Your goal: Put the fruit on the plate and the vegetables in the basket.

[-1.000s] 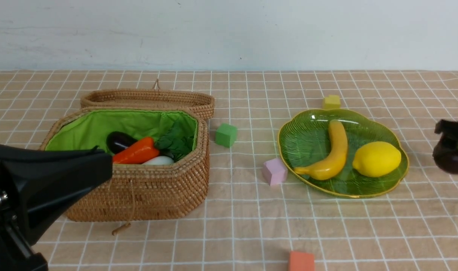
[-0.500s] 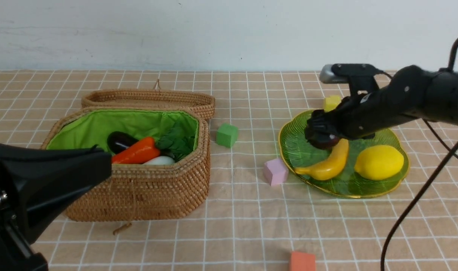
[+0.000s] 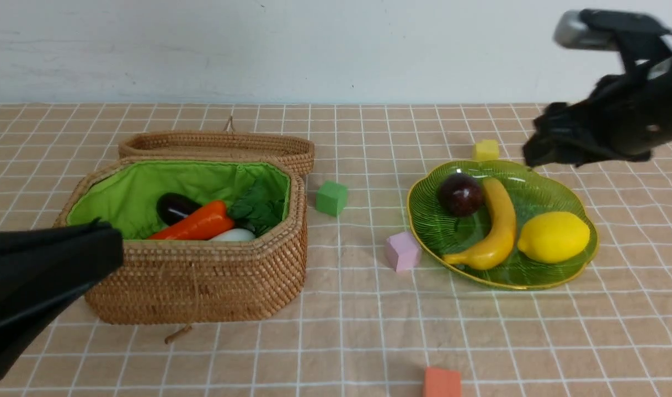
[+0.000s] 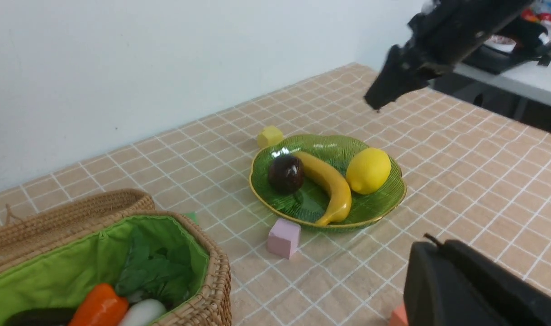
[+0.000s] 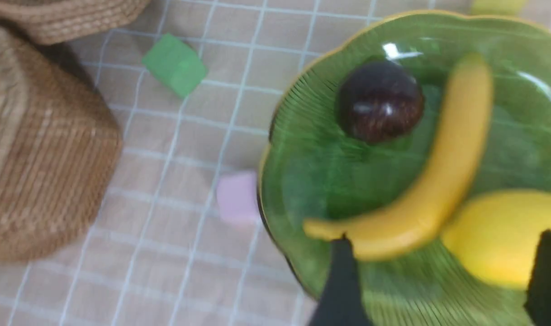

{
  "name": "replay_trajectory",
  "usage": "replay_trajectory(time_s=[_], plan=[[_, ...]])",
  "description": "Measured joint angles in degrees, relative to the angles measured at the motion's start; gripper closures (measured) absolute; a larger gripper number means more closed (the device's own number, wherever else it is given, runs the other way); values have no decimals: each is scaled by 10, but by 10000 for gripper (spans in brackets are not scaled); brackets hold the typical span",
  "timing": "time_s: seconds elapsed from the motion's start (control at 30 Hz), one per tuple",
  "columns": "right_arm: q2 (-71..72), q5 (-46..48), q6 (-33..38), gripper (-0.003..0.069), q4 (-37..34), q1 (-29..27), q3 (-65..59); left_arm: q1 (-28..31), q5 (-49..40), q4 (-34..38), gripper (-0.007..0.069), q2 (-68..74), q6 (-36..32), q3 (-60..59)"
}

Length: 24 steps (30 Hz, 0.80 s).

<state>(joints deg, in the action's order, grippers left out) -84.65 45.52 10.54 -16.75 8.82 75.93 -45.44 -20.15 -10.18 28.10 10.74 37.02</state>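
- Front view: on the green dish (image 3: 562,278), the mangosteen (image 3: 460,194) is set at left, the banana (image 3: 499,226) in the middle, the lemon (image 3: 554,237) at right
- In the wicker basket (image 3: 203,292) at left, the eggplant (image 3: 176,208), carrot (image 3: 198,223) and white radish (image 3: 233,235) are held
- Right end effector (image 5: 445,235): raised beyond the dish's far right side; fingers spread wide, nothing gripped
- Left end effector (image 4: 433,239): kept closed at near left; nothing seen held
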Motion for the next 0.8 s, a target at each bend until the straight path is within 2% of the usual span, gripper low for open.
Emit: replay_trajectory(time_s=[0.03, 0.07, 0.13, 0.3, 0.4, 0.53, 0.67, 0.8], plan=[[41, 16, -8, 229, 15, -1, -17, 0, 12, 0, 638, -26, 6, -17], [101, 45, -25, 302, 33, -1, -56, 0, 31, 0, 638, -71, 20, -57], [201, 82, -49, 402, 53, -1, -119, 0, 62, 0, 638, -122, 43, -114], [452, 119, -113, 566, 65, -1, -255, 0, 140, -1, 638, -199, 69, -214], [610, 137, -172, 632, 84, -1, -325, 0, 159, -1, 638, -215, 70, -249], [745, 160, -236, 652, 121, -1, -388, 0, 155, -1, 638, -216, 72, -278], [807, 151, -267, 652, 129, -1, -436, 0, 138, -1, 638, -216, 72, -297], [840, 69, -295, 643, 129, 0, -494, 0, 113, -1, 638, -216, 72, -314]])
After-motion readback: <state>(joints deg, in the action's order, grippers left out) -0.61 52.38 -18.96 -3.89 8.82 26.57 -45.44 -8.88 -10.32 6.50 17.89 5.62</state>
